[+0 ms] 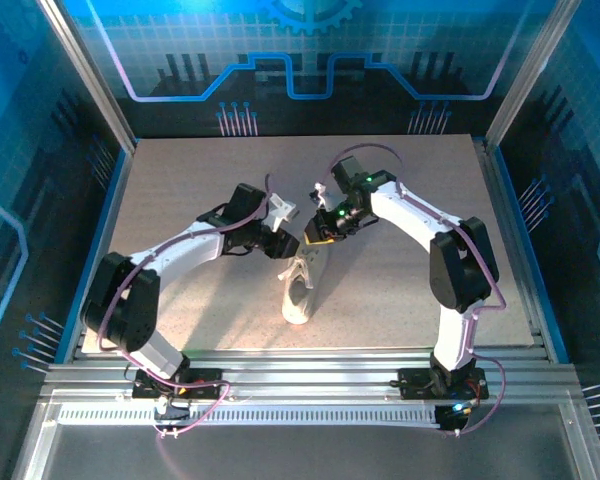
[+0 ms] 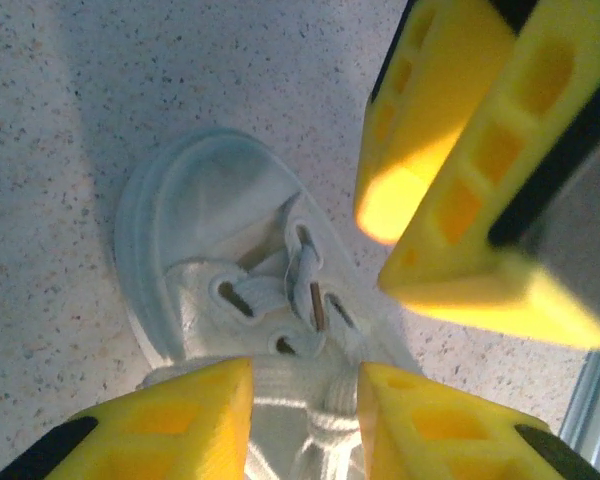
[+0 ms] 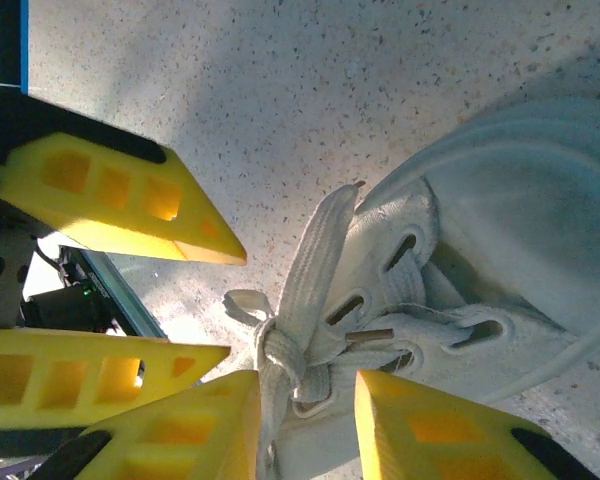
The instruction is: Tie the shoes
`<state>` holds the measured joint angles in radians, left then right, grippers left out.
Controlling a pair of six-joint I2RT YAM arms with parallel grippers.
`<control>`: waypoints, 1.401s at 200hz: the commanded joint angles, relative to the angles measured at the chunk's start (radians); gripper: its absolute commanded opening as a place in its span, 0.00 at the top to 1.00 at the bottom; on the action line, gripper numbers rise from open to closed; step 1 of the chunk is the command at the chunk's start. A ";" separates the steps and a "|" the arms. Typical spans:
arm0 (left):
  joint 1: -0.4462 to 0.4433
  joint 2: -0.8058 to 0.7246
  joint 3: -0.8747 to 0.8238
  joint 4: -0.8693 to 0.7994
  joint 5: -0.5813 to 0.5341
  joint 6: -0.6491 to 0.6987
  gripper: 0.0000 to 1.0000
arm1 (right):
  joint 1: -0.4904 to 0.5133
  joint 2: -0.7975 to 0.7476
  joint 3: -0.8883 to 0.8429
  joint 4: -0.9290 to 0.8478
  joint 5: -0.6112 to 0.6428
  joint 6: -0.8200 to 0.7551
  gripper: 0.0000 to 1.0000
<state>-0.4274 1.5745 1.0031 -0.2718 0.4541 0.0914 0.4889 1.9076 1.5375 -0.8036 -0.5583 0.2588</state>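
The left gripper (image 2: 305, 385) holds its two yellow, pocketed jaws apart, straddling the laced upper of a small white low-top canvas sneaker (image 2: 205, 215). White lacing fills the gap between them, and neither jaw is seen pinching a strand.

The right gripper (image 3: 308, 385) also has its yellow jaws apart, set either side of a bunched white lace knot (image 3: 278, 350). A strand runs down from the knot along the inner face of one jaw, while the other jaw stands clear of it. From the knot a flat white lace end (image 3: 320, 245) sticks out away from the shoe over the table, with a small curl of lace (image 3: 238, 300) just beside it.

The two grippers sit close together over the lacing. In each wrist view the other gripper's yellow jaws loom just beside the shoe.

The sneaker lies sole down near the middle of the pale speckled table (image 1: 180, 180). Its rounded toe points away from the arm bases, and its laced end is under the grippers.

The white left arm (image 1: 175, 250) and white right arm (image 1: 410, 215) arch in from either side. A ribbed aluminium rail (image 1: 310, 365) runs along the near edge, and blue patterned panels (image 1: 300, 60) wall in the table.
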 commanded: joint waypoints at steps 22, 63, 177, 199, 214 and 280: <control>-0.002 -0.053 -0.059 -0.093 0.005 0.183 0.67 | 0.029 0.006 0.015 -0.052 -0.026 -0.031 0.68; -0.003 -0.073 -0.098 -0.088 0.013 0.243 0.63 | 0.030 0.010 -0.019 -0.068 0.043 0.006 0.69; -0.002 -0.024 0.008 -0.025 0.036 0.190 0.63 | 0.034 0.082 -0.025 0.009 0.016 0.151 0.69; -0.017 0.013 0.037 -0.024 0.039 0.184 0.65 | 0.034 0.087 -0.024 0.018 0.006 0.152 0.68; -0.026 0.036 0.053 -0.024 0.038 0.178 0.67 | 0.033 0.090 -0.020 0.014 0.006 0.149 0.68; -0.038 0.103 0.070 -0.020 0.047 0.168 0.74 | 0.031 0.103 -0.014 0.028 -0.010 0.155 0.68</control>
<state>-0.4549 1.6596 1.0420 -0.3008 0.4679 0.2668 0.5121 1.9862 1.5154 -0.7837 -0.5346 0.3973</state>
